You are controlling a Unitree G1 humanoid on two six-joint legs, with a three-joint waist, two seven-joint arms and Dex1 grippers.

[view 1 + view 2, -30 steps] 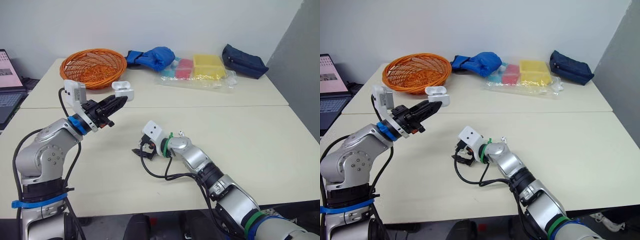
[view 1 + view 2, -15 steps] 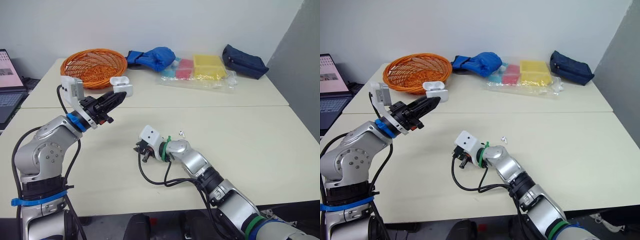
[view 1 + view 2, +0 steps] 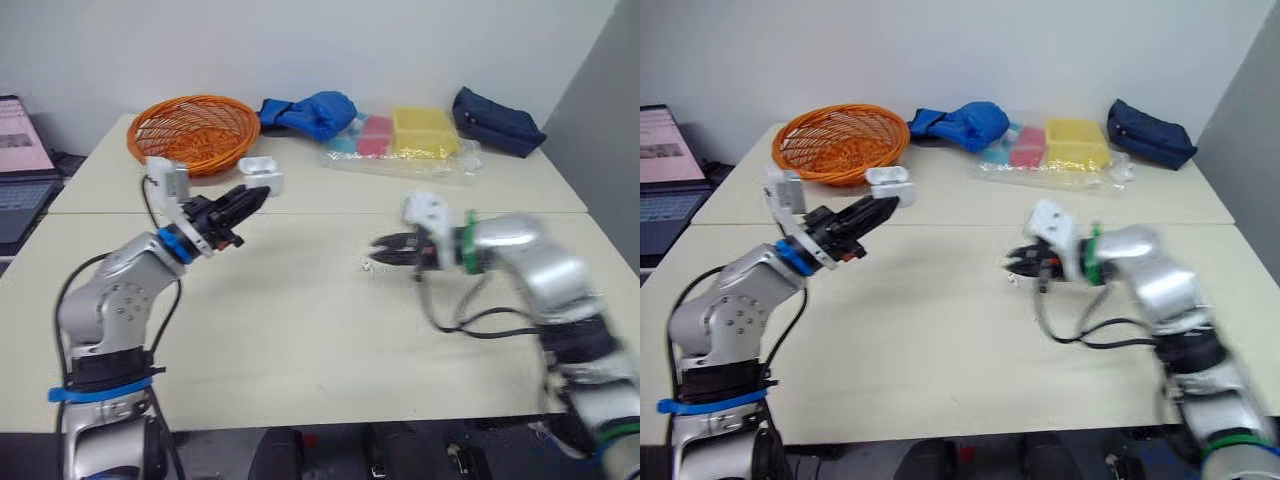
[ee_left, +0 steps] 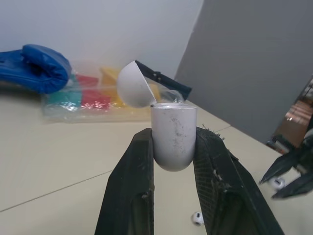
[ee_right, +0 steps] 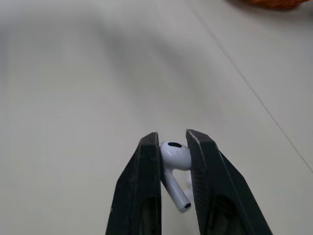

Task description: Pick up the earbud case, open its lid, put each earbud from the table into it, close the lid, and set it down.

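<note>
My left gripper [image 3: 258, 196] is shut on the white earbud case [image 3: 263, 178], holding it above the table's left half with its lid [image 4: 131, 84] swung open. Seen from the left wrist, the case [image 4: 172, 137] sits upright between the two black fingers. My right gripper [image 3: 381, 244] hovers low over the middle of the table. It is shut on a white earbud [image 5: 173, 156] whose stem points down. A second earbud [image 4: 196, 218] lies loose on the table just below the right gripper.
At the table's far side are an orange basket [image 3: 195, 128], a blue cloth bundle [image 3: 312, 110], a clear bag of coloured boxes [image 3: 410, 138] and a dark blue pouch [image 3: 495, 120]. A laptop [image 3: 20, 170] stands off the left edge.
The right gripper has shut on an earbud, lifted it and swung right and farther out. The left gripper still holds the open case. The camera has also shifted.
</note>
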